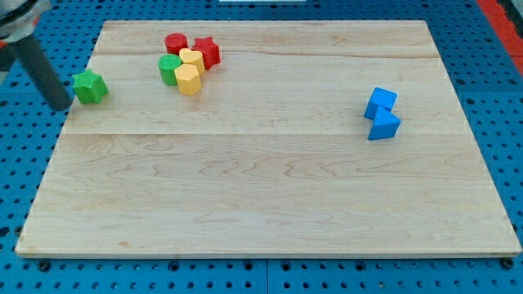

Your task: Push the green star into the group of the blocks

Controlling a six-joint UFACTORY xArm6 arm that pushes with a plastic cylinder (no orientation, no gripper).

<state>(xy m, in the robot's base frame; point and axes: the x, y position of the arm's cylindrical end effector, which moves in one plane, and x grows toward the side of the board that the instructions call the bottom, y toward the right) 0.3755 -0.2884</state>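
Nearest the camera, the pale wooden board [270,204] lies bare across its lower half, resting on a blue perforated table [507,122]. Farther back, at the view's right, a blue cube-like block [381,101] touches a blue wedge-shaped block [383,125]; both sit well apart from everything else. At the board's left edge stands the green star-shaped block [89,86], the object to be moved. My tip [63,106], the lower end of the straight dark rod, sits just beside the star on its left, touching it or nearly so. No claw is fitted, so nothing is clenched or released; the rod can only push.

Farthest back, toward the view's top, is the target cluster: a green round block [168,69], a yellow hexagon-like block [188,79], a yellow heart-shaped block [193,60], a red round block [176,43] and a red star-shaped block [206,51], all packed in contact.

Risks, as judged:
- The star lies near the board's edge; an off-centre push could spin it off the tip or off the board.
- A straight rightward push probably passes below the cluster, which lies right and slightly up.
- Too firm an arrival would likely scatter the group.
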